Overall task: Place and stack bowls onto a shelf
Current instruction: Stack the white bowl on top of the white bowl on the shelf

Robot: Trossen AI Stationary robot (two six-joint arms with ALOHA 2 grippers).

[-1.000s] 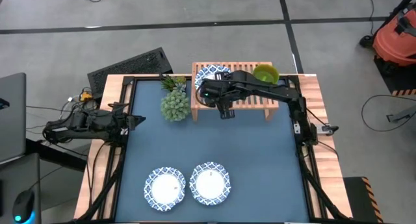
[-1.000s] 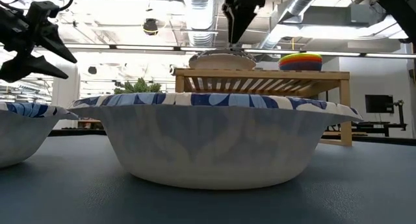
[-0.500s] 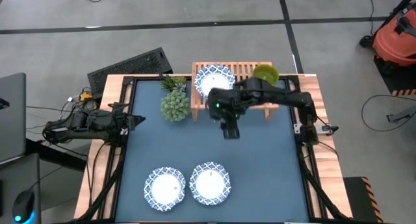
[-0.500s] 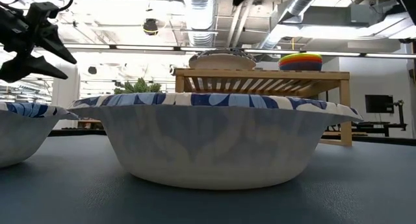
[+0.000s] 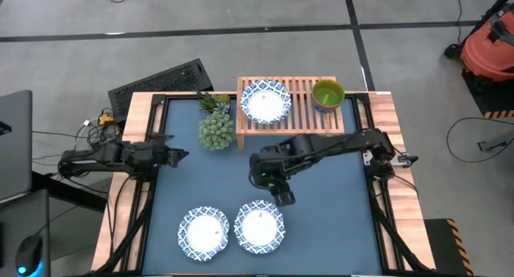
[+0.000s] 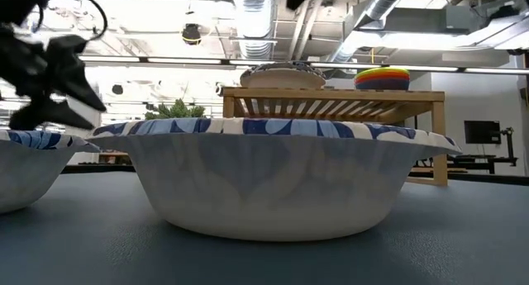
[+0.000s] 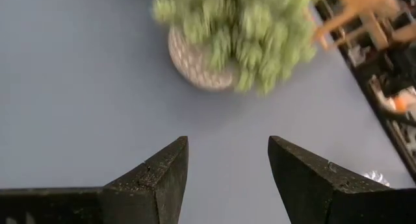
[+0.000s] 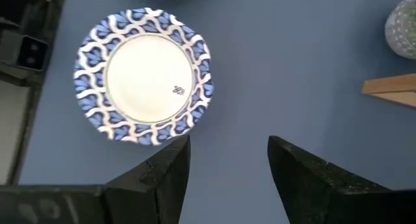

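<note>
One blue-and-white patterned bowl point(image 5: 265, 100) sits on the slatted wooden shelf point(image 5: 301, 108) at its left end. A stack of small bowls with a green one on top point(image 5: 328, 92) stands at the shelf's right end. Two more patterned bowls rest on the table near its near edge, the left one point(image 5: 203, 231) and the right one point(image 5: 259, 226). My right gripper point(image 5: 283, 198) hovers open over mid-table, just far of the right bowl point(image 8: 143, 78). My left gripper point(image 5: 183, 155) is open at the table's left side, facing the plant point(image 7: 240, 36).
A green spiky plant in a pale pot point(image 5: 215, 128) stands beside the shelf's left leg point(image 5: 240, 140), with a small pineapple-like ornament point(image 5: 215, 103) behind it. The wooden table border point(image 5: 140, 124) and black frame ring the blue mat point(image 5: 321, 213). Open mat lies right of the near bowls.
My right gripper has left the patterned bowl on the shelf and swung toward the table's near edge, now over mid-table close to the right near bowl. The bowl stays on the shelf. My left gripper has moved a little toward the table's right and dipped lower.
</note>
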